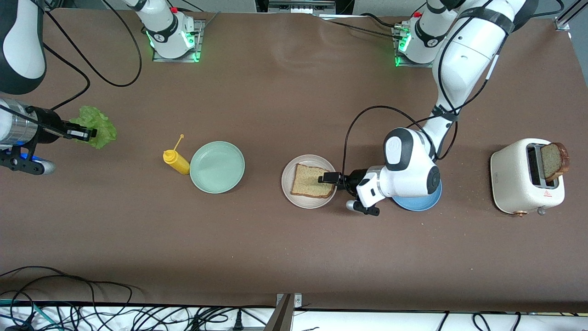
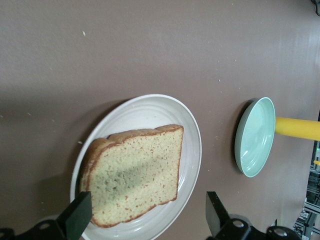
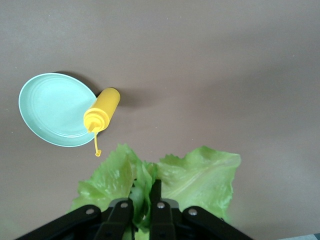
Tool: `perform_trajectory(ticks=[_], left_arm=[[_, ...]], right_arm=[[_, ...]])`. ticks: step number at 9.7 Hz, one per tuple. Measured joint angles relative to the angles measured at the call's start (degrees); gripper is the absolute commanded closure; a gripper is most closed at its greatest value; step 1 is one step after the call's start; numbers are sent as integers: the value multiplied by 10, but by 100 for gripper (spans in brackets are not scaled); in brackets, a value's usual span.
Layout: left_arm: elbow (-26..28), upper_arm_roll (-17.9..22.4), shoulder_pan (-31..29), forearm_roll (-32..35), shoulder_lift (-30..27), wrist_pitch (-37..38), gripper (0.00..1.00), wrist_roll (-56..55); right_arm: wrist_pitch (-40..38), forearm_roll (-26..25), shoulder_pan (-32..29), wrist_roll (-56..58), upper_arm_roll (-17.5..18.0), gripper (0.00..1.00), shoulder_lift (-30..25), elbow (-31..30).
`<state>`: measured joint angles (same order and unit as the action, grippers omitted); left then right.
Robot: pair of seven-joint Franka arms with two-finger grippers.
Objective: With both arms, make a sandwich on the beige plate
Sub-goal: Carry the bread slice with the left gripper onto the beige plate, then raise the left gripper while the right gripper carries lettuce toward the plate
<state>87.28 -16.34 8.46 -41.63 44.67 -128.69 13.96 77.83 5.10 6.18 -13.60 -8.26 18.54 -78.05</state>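
Observation:
One tan bread slice (image 1: 312, 180) (image 2: 135, 175) lies flat on the beige plate (image 1: 287, 184) (image 2: 192, 145). My left gripper (image 1: 327, 178) (image 2: 146, 217) hangs just over that slice's edge toward the left arm's end, open, with its fingers apart on either side of the slice and holding nothing. A second slice (image 1: 554, 161) stands in the toaster (image 1: 519, 177). Over the table's right-arm end, my right gripper (image 1: 87, 134) (image 3: 142, 200) is shut on the ruffled green lettuce leaf (image 1: 98, 126) (image 3: 200, 175).
A mint-green plate (image 1: 217, 166) (image 2: 255, 137) (image 3: 50, 107) sits mid-table with a yellow squeeze bottle (image 1: 177, 161) (image 2: 297, 128) (image 3: 102, 115) standing beside it. A blue plate (image 1: 420, 202) lies partly under the left wrist. Cables run along the table's front edge.

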Motion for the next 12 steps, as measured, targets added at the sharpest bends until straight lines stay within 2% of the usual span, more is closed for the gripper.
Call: perform_trajectory(ticks=[2,4,7,12], left_arm=[[-7,26,-1,15,-6,-1,0,0],[-12,53,-3,67,-23,-1,0,-1],[-21,92,-5,125,-53,9,0,-3],[-22,159,-7,293,-108,23,0,-32]], right_arm=[[-1,0,0,0,0,90,0,0],[-1,0,2,0,0,91,0,0],[16,0,40,-24,3,91,1,0],[148,16,143,-132,6,91,45,-1]])
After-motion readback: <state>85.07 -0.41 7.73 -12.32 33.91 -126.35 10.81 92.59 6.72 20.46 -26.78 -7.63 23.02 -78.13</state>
